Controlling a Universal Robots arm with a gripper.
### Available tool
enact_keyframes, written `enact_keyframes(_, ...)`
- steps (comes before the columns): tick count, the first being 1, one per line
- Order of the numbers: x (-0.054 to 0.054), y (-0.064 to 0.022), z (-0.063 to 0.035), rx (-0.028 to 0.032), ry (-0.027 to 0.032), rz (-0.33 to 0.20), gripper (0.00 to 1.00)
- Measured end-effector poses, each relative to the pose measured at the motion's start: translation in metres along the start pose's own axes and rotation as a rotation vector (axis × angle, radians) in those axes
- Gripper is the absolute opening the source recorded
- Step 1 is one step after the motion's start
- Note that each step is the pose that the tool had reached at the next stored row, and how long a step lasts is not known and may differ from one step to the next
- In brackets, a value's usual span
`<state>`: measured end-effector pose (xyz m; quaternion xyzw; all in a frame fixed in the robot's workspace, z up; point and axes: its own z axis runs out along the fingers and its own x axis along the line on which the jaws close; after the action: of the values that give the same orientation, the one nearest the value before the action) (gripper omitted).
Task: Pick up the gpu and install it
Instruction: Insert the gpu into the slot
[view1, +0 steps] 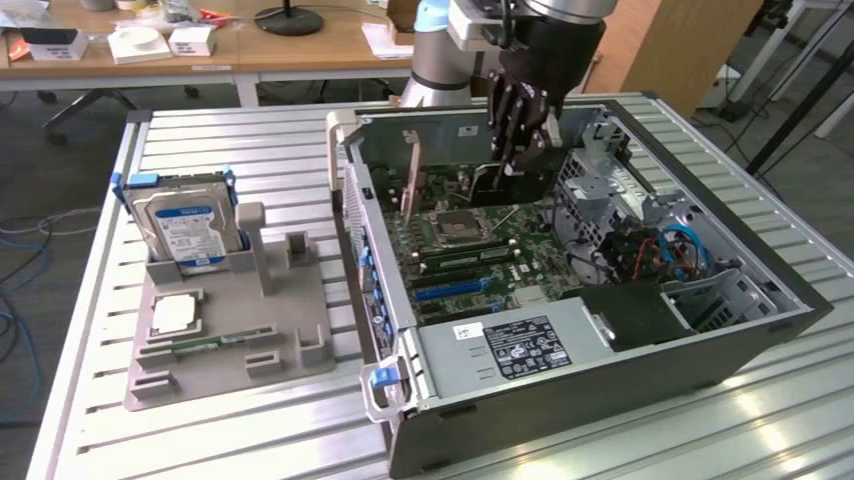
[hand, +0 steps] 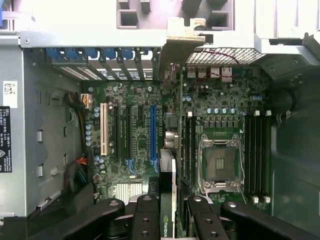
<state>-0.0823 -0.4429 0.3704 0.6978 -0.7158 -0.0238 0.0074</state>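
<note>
Dark-boarded gpu (view1: 523, 186), held on edge and clamped between the jaws, inside the open computer case (view1: 747, 330) on the slatted metal bench (view1: 240, 140). In the wrist view its thin edge lies over the motherboard (hand: 135, 100), between the blue slot (hand: 153, 132) and the processor socket (hand: 219, 164). Its pale bracket (hand: 182, 42) points toward the rear wall. Contact with a slot cannot be told. A hard drive (view1: 187, 225) stands in a grey holder (view1: 254, 340) beside the case.

A lab — cluttered wooden desk (view1: 334, 48) behind the open computer case (view1: 614, 370), slatted metal bench (view1: 240, 150) beneath it.
</note>
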Motion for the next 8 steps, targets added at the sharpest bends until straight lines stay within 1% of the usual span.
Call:
enact_keyframes(3, 0.0001, -0.0001, 0.0029, 0.0000, 0.0000, 0.000, 0.27)
enact_keyframes(8, 0.0007, -0.0001, 0.0030, 0.0001, -0.0002, 0.000, 0.27)
